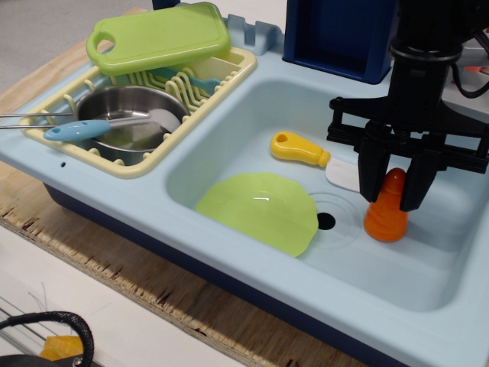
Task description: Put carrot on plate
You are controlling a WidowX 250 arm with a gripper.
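The orange carrot (386,216) stands upright on the floor of the light-blue sink (229,138), right of the drain hole (326,221). My black gripper (394,191) comes down from above and its two fingers are shut on the carrot's upper part, one on each side. The lime-green plate (260,210) lies flat in the sink's front left, left of the drain and apart from the carrot.
A yellow-handled white toy knife (299,149) lies behind the drain. A cream dish rack (145,164) at the left holds a steel bowl (126,115), a blue-handled utensil (76,129) and a green cutting board (160,34). A dark blue box (336,34) stands behind the sink.
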